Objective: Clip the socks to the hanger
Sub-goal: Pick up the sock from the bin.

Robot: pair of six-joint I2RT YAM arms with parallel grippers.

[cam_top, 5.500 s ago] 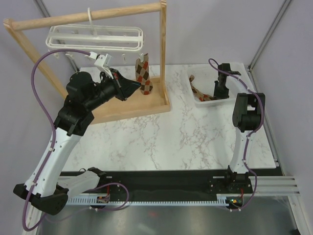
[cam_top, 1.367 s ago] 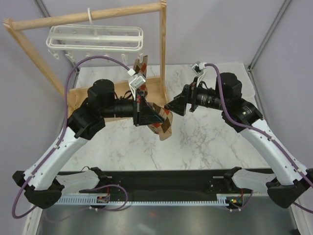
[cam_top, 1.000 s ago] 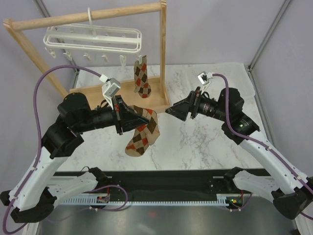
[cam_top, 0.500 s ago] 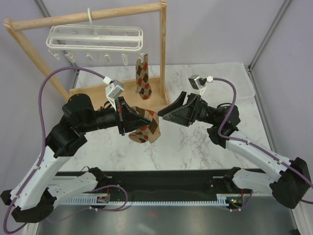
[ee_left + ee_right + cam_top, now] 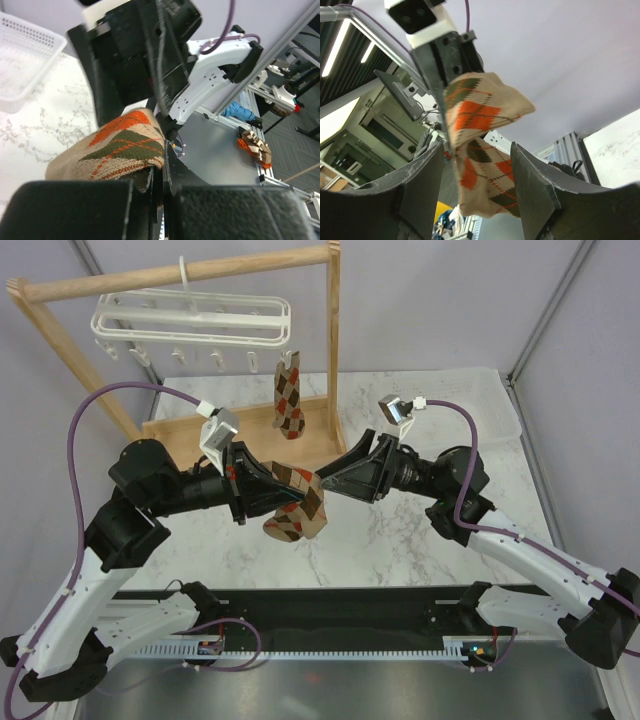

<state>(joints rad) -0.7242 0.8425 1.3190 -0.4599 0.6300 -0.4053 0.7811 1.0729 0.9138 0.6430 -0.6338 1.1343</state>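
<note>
Top: the left gripper pinches a sock above mid-worktop. The right gripper has moved in on it, so a handover looks due. The other sock hangs from the hanger at the far edge.
Left wrist: jaws tight on the sock's edge.
Right wrist: fingers wide, straddling the sock.
</note>
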